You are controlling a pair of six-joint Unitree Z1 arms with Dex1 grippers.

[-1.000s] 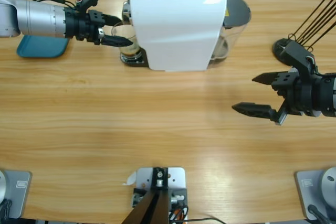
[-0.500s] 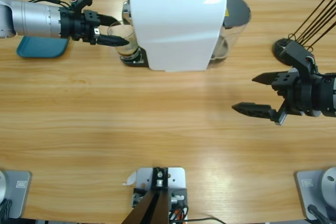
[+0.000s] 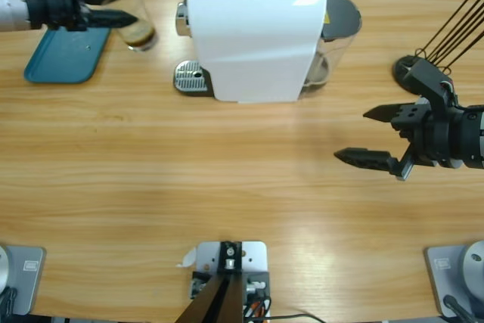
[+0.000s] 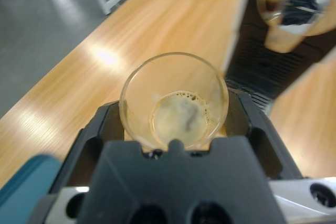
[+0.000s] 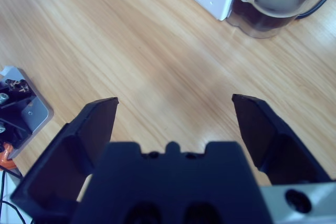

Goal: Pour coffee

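Observation:
A clear glass cup [image 3: 137,29] [image 4: 174,100] sits between the jaws of my left gripper [image 3: 121,9] [image 4: 173,124], lifted at the table's far left beside the teal tray [image 3: 62,64]. The coffee [image 4: 180,119], dark liquid under tan foam, lies in the cup's bottom. The white coffee machine [image 3: 253,35] stands at the back middle with its drip grate [image 3: 191,77] bare. My right gripper [image 3: 374,135] [image 5: 173,111] hovers open over bare wood at the right, holding nothing.
A dark water tank [image 3: 336,32] [image 5: 275,1] is attached to the machine's right side. A black stand with thin rods [image 3: 442,39] is at the far right. Open wood spans the table's middle and front.
My left gripper has drawn the glass cup off the machine's drip grate and carried it left, toward the teal tray. The right arm has not moved.

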